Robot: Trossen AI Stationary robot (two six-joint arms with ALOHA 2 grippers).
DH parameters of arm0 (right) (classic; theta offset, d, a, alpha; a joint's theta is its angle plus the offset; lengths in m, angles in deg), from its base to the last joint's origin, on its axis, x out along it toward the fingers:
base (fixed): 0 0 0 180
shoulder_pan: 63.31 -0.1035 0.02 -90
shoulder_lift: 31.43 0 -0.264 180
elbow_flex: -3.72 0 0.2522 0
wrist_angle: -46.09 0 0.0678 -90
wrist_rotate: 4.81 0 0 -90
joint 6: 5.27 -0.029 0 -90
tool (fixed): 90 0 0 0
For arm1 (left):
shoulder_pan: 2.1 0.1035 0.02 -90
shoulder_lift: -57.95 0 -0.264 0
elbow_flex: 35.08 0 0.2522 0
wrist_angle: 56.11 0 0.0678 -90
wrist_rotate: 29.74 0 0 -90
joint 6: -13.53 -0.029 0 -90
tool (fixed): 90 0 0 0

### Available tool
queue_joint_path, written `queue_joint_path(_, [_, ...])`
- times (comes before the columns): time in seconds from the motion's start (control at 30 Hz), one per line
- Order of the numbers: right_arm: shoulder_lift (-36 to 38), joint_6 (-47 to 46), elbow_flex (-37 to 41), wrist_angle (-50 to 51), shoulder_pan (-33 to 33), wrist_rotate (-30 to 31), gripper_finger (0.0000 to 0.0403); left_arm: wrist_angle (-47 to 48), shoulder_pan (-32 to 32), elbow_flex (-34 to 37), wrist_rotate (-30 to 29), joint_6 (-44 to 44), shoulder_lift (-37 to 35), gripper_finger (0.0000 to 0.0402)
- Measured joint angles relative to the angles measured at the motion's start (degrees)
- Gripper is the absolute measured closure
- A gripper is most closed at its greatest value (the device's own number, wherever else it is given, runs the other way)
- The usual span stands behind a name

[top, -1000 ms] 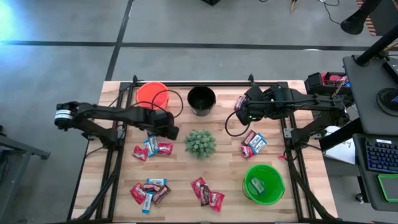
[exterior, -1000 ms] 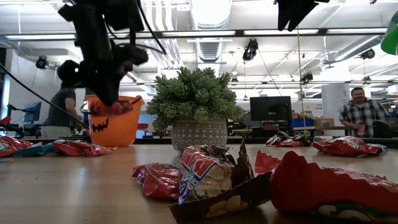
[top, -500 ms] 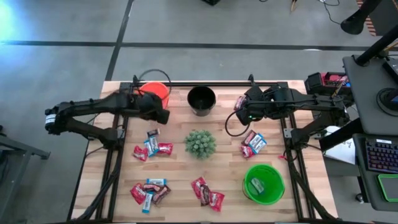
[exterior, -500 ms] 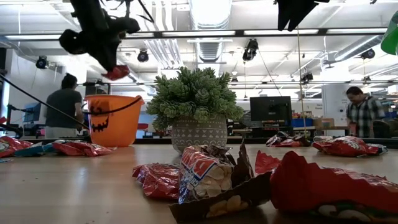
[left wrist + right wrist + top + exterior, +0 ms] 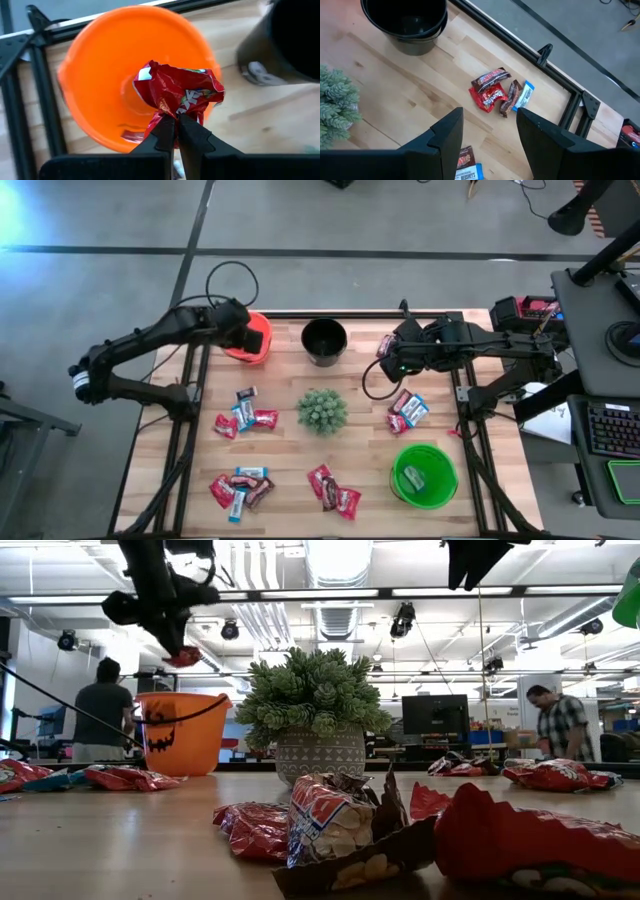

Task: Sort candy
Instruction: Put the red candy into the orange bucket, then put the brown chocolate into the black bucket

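My left gripper (image 5: pixel 176 120) hangs over the orange bucket (image 5: pixel 95 75) at the table's far left, shut on a red candy (image 5: pixel 180 92). In the low view that candy (image 5: pixel 184 657) shows above the bucket's rim (image 5: pixel 183 697). My right gripper (image 5: pixel 487 122) hovers open and holds nothing, high over the far right of the table (image 5: pixel 290 445). Below it lies a small heap of candy (image 5: pixel 497 92). More candy lies flat in heaps at the left (image 5: pixel 243 416), near left (image 5: pixel 238 488), near middle (image 5: pixel 333 492) and right (image 5: pixel 408 410). My left gripper pinches the red candy by one crumpled end of its wrapper (image 5: pixel 167 107) between its two fingertips. The fingers slant down from above. The candy is lifted clear and sticks out beyond the fingertips, over the orange bucket's opening.
A black bucket (image 5: pixel 324 340) stands at the far middle and a green bucket (image 5: pixel 424 475) at the near right with a wrapper inside. A spiky green plant in a pot (image 5: pixel 322 411) stands at the table's centre. A person (image 5: pixel 100 715) stands in the room behind.
My left gripper has risen from the left candy heap and swung toward the table's far edge, carrying the red candy lifted clear, until it stands over the orange bucket. It has tipped as it went and stayed shut on the candy.
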Motion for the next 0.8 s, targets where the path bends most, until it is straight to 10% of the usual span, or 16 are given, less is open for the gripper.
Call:
queue_joint_path(0.37, [0.02, 2.29, 0.00, 0.20, 0.00, -0.20, 0.0225, -0.90, 1.78, 0.22, 0.80, -8.21, 2.29, 0.0394])
queue_joint_path(0.8, [0.04, 0.70, 0.00, 0.26, 0.00, -0.96, 0.0225, -1.61, 1.80, 0.27, 1.48, -14.47, 2.20, 0.0296])
